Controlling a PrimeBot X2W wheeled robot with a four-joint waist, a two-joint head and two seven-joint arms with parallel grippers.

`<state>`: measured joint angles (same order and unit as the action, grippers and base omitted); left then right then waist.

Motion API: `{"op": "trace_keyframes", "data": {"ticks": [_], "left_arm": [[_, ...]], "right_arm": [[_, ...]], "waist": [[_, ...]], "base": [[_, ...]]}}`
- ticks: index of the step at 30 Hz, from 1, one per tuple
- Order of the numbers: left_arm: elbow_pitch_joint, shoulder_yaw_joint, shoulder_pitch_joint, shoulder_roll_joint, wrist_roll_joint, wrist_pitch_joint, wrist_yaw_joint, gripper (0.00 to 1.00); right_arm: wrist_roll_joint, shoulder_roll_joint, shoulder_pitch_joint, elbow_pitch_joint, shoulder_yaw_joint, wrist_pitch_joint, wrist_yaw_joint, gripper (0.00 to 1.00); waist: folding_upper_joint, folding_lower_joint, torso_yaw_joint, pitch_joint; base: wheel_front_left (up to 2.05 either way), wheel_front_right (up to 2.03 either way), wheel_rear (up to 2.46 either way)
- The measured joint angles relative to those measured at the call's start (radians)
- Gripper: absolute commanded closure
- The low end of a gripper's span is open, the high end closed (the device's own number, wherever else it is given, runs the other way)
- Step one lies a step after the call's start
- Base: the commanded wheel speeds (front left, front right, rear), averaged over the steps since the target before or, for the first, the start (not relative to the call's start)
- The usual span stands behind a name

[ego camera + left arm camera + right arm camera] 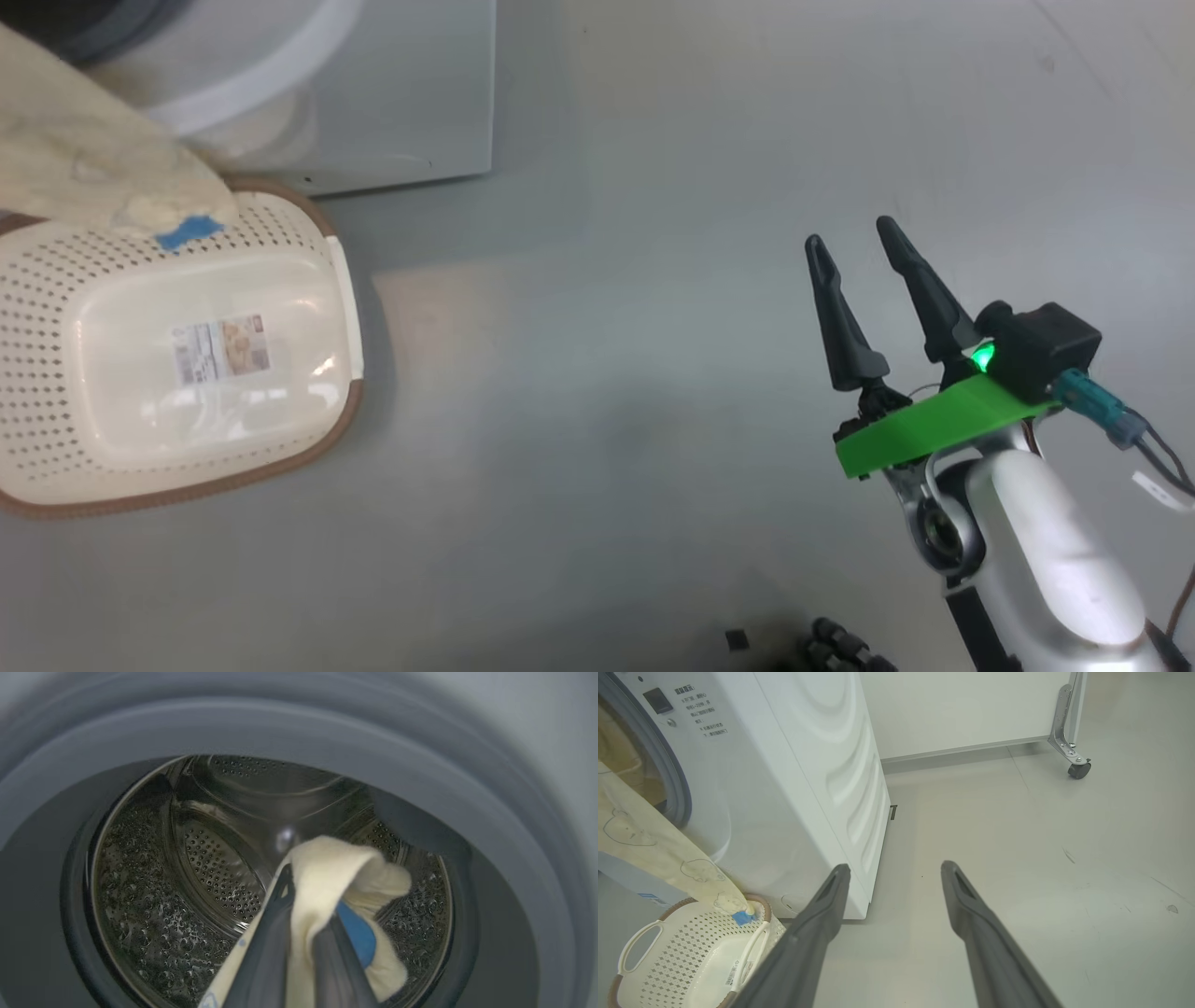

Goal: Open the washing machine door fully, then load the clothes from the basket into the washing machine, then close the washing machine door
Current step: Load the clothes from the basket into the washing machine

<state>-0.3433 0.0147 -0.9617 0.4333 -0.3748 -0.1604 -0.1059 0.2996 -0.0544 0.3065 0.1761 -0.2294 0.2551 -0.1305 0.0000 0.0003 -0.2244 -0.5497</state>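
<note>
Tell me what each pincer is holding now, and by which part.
The left pincer is shut on a cream-yellow garment, pinching a bunched fold beside its blue patch. The right pincer is open and holds nothing.

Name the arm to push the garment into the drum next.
Left. The left gripper is shut on the cream garment at the drum mouth; the right gripper hangs open over the floor.

Washer panel txt, basket label: unreadable.
</note>
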Motion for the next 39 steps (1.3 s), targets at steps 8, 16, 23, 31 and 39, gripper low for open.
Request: {"op": "trace_keyframes", "data": {"ticks": [8, 16, 23, 31, 39], "left_arm": [[-0.113, -0.061, -0.273, 0.060, 0.003, 0.062, -0.017, 1.00], [-0.250, -0.090, -0.540, 0.117, 0.003, 0.073, -0.018, 1.00], [-0.349, -0.137, -0.753, 0.167, 0.052, 0.019, -0.018, 1.00], [-0.483, -0.209, -0.883, 0.185, 0.101, -0.026, -0.018, 1.00], [-0.614, -0.326, -0.882, 0.175, 0.099, -0.020, -0.021, 1.00]], "right_arm": [[0.027, 0.003, 0.049, -0.036, -0.006, 0.000, 0.000, 0.00], [0.086, 0.005, 0.107, -0.050, -0.049, 0.000, 0.000, 0.00], [0.128, 0.005, 0.143, -0.049, -0.102, 0.000, 0.000, 0.00], [0.159, 0.005, 0.156, -0.053, -0.130, 0.000, 0.000, 0.00], [0.169, 0.005, 0.164, -0.054, -0.134, 0.000, 0.000, 0.00]], "waist": [[0.0000, 0.0000, -0.037, -0.142], [0.0000, 0.0000, -0.102, -0.271], [0.0000, -0.0002, -0.156, -0.344], [0.0000, -0.0002, -0.190, -0.372], [0.0000, -0.0002, -0.204, -0.392]], "base": [[0.00, 0.00, 0.00], [0.00, 0.00, 0.00], [0.00, 0.00, 0.00], [0.00, 0.00, 0.00], [0.00, 0.00, 0.00]]}}
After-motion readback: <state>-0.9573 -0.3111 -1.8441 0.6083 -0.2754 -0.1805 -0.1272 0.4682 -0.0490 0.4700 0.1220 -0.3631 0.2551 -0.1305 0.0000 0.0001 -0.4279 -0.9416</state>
